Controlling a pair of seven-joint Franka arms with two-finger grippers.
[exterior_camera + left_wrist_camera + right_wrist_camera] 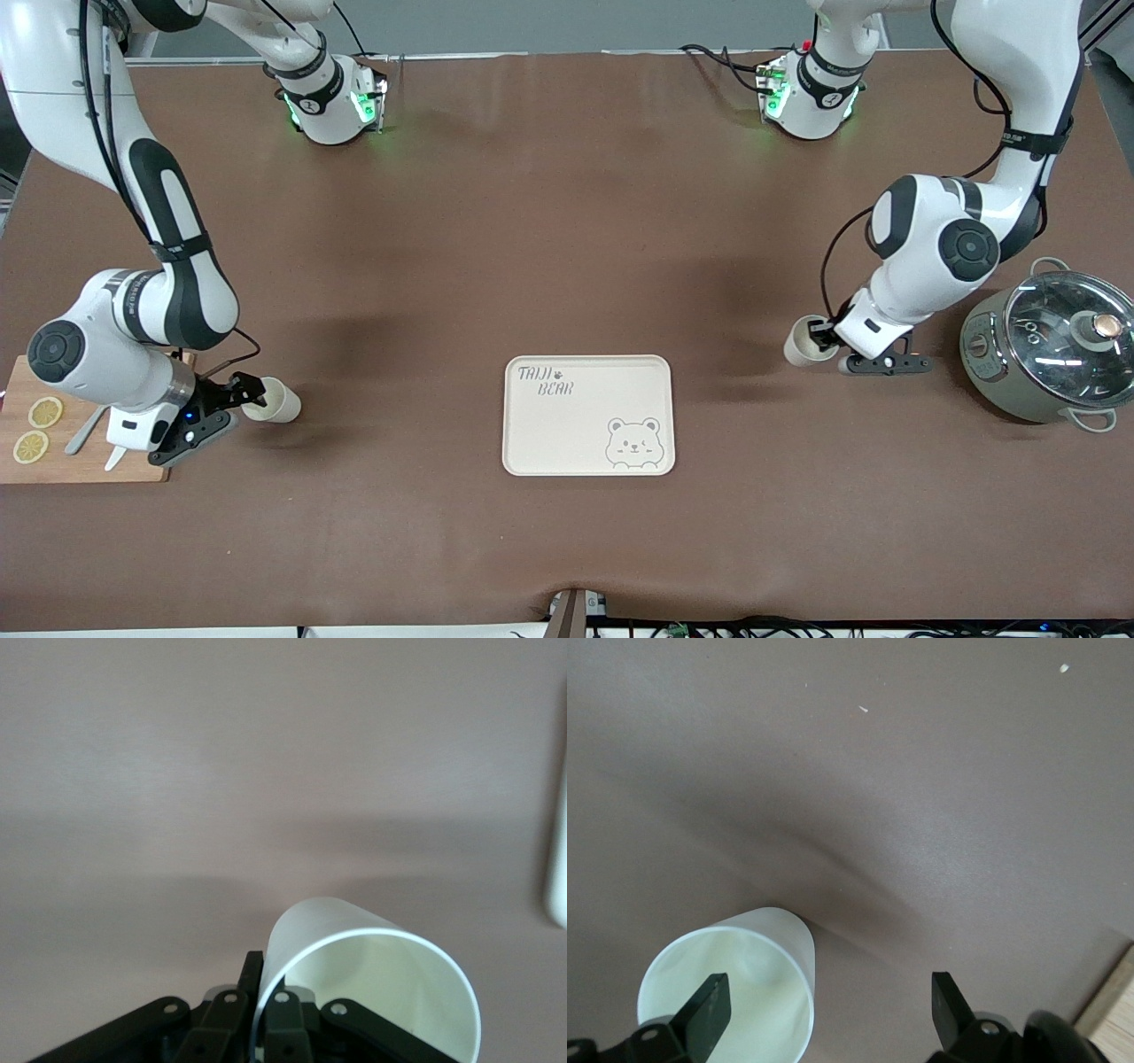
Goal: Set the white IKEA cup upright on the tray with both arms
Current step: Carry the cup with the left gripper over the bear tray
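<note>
One white cup is held above the brown table and another lies on it. One cup (806,344) (381,992) is at the left arm's end, and my left gripper (828,335) (264,979) is shut on its rim, the wall pinched between the fingers. The other cup (276,403) (757,992) lies on its side at the right arm's end. My right gripper (244,394) (828,992) is open at its mouth, one finger in front of the opening and the other well outside the wall. The cream tray (576,434) with the bear print lies between the cups, nearer the front camera; its edge (558,886) shows in the left wrist view.
A metal pot with a glass lid (1054,346) stands beside the left arm. A bamboo cutting board (80,452) (1112,1001) with lemon slices (44,412) and a utensil lies under the right arm's wrist.
</note>
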